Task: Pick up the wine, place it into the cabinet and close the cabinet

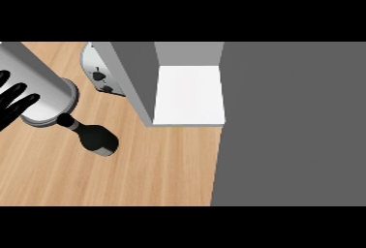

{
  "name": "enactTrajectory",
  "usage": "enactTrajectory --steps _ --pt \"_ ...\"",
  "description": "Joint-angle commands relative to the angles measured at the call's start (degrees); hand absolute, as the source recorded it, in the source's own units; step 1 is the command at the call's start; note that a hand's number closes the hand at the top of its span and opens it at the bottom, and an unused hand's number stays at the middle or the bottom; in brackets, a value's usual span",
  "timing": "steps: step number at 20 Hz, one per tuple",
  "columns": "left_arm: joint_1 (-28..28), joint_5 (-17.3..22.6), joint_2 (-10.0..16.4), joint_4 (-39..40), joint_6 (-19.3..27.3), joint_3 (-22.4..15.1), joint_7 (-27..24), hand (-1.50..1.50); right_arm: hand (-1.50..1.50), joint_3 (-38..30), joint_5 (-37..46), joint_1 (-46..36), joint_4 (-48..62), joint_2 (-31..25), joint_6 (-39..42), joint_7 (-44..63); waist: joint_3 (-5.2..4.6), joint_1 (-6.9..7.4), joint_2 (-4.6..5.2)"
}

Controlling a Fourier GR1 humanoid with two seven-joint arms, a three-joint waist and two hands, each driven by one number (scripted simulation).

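The wine bottle (98,139) is black and sits on the wooden counter (143,174) at centre left, its neck pointing up-left in the view. My left hand (14,99) shows at the left edge, fingers curved and side by side, open and holding nothing. It lies up-left of the bottle and apart from it. The cabinet (190,94) is open, with a white inner floor showing, to the right of the bottle. Its grey door panel (132,80) stands along the opening's right side. My right hand does not show.
A broad grey cylinder (43,89) slants in from the upper left and ends right by the bottle's neck. A silver toaster (99,75) stands behind the cabinet's left wall. The door's large dark grey surface (293,126) fills the right side.
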Motion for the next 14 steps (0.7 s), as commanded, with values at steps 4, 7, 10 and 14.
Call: enactTrajectory --steps 4,7,10,14 --pt "-0.17 10.99 5.82 -0.68 1.15 4.68 6.81 -1.5 -1.5 5.38 5.55 -3.38 -7.78 0.98 -4.92 9.64 0.01 0.36 0.04" --pt "0.08 7.93 4.18 -1.25 2.09 4.08 6.91 -1.5 -1.5 10.11 9.96 -3.61 -9.57 1.21 -7.45 12.44 -0.01 0.14 -0.01" --pt "-1.66 6.81 4.95 2.31 0.9 4.75 7.25 -1.5 -1.5 12.95 10.95 -0.21 -12.69 -0.41 -7.73 11.82 -0.02 -0.57 -0.13" --pt "-4.07 6.5 5.43 1.58 4.52 4.15 9.37 -1.5 -1.5 11.71 9.48 -2.38 -11.62 -1.02 -9.59 12.29 0.02 -0.49 -0.03"
